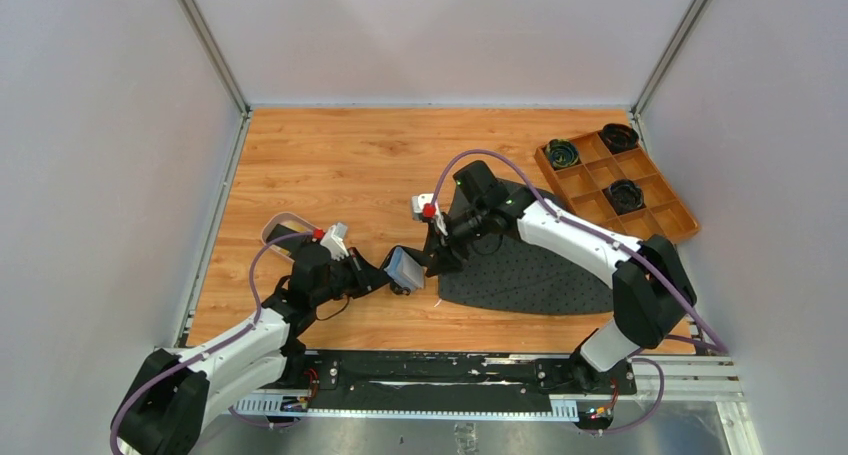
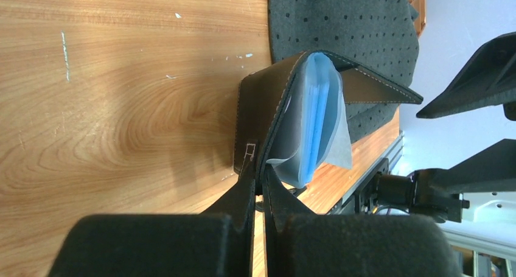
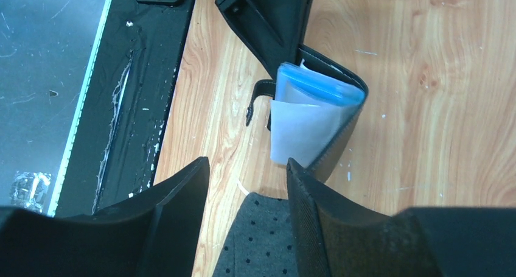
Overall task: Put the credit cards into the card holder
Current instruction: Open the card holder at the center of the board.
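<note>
Black card holder [image 2: 261,106] clenched in your left pincer [image 2: 260,167]; your right pincer [image 3: 247,164] gapes released, holder just ahead.

Seen from above, you have a wood-grain table [image 1: 350,165] enclosed by pale walls [image 1: 100,175]. Right of centre a dark grey dotted mat [image 1: 540,275] lies flat on it. At the far right you find an orange-brown compartmented box [image 1: 585,180], set at an angle; three compartments hold dark round items [image 1: 625,195]. At left, a pinkish tray [image 1: 285,218] shows its rounded rim and part of its inside.
</note>
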### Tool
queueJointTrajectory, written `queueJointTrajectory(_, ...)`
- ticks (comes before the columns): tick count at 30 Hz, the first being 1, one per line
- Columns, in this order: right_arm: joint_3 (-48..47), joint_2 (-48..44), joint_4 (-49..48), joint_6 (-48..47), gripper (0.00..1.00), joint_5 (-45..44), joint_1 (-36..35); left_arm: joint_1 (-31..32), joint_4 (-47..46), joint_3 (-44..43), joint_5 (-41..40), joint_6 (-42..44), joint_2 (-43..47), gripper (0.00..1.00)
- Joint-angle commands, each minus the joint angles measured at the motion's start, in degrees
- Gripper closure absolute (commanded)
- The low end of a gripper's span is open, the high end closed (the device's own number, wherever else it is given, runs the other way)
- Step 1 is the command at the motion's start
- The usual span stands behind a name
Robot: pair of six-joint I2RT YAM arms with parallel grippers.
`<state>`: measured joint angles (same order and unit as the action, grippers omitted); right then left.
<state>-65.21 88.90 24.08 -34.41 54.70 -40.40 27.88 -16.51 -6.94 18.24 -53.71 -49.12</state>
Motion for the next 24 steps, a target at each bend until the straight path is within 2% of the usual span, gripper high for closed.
queueJointTrajectory(1,0.43,-1.50,0.35,-3.17,0.45,-3.02,-1.95,-0.37,1.04,0.69,2.53,1.22,0.83,1.00)
queueJointTrajectory(9,2.24,-5.40,1.26,-6.71,0.40,-3.44,-2.79,-0.37,1.04,0.80,3.35,2.03,1.62,1.00)
queueJointTrajectory(14,1.43,-2.04,-0.09,-3.44,0.40,-10.03,-5.70,-0.37,1.04,0.66,4.32,2.03,2.36,1.00)
queueJointTrajectory(21,1.06,0.47,-3.00,1.36,0.30,-17.27,-7.52,-0.37,1.04,1.19,5.02,2.19,2.59,1.00)
queueJointTrajectory(24,1.01,1.30,-3.57,2.43,0.28,-18.43,-8.33,-0.37,1.04,1.15,5.21,2.12,2.70,1.00)
